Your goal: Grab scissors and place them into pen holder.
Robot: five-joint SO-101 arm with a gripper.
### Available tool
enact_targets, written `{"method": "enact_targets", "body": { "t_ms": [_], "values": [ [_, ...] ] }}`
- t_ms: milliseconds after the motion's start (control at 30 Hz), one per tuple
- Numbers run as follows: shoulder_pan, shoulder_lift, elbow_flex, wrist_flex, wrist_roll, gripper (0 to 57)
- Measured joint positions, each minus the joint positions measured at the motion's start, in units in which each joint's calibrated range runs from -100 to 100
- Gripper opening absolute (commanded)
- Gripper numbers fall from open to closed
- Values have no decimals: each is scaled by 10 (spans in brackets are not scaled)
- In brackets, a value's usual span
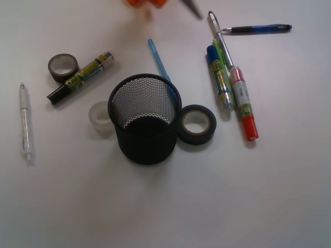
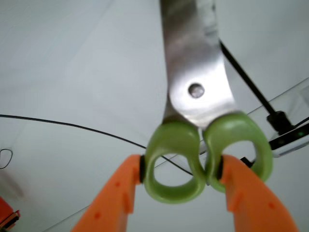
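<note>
- A clear white pen point(image 1: 25, 124) lies far left on the white surface point(image 1: 258, 206).
- Next comes a brown tape roll point(image 1: 63, 66), and a black-capped marker point(image 1: 81, 77) leans against it.
- A see-through tape roll point(image 1: 101, 118) sits just beside the pen holder's left side.
- The pen holder point(image 1: 145, 120) is a black mesh cup. It stands up straight in the middle, and I can see nothing inside it.
- A light blue pen point(image 1: 159, 60) lies just behind the cup.
- A black tape roll point(image 1: 196, 124) touches the cup's right side.
- On the right lie a blue-capped marker point(image 1: 219, 78), a red-capped marker point(image 1: 243, 104), a silver pen point(image 1: 220, 37) and a dark blue pen point(image 1: 257, 29).
- The orange claw point(image 2: 179, 170) is squeezing the scissors point(image 2: 198, 130). Its two fingers point(image 2: 120, 186) press on the outer sides of the green loops, and the silver blades point away from it.
- In the front view the claw is only a blurry orange bit at the top edge, with a gray blade tip beside it. The scissors are up there, behind the cup and well apart from it.
</note>
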Motion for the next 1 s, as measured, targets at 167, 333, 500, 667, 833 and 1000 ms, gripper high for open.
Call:
{"method": "enact_targets", "body": {
  "t_ms": [167, 333, 500, 667, 833, 1000],
  "values": [
    [29, 3, 34, -50, -1, 3],
    [70, 3, 131, -76, -5, 3],
    [61, 3, 281, -180, -8, 3],
    [68, 2, 385, -248, -9, 3],
    [60, -30, 477, -325, -9, 38],
    [64, -69, 553, -359, -9, 296]
  ]
}}
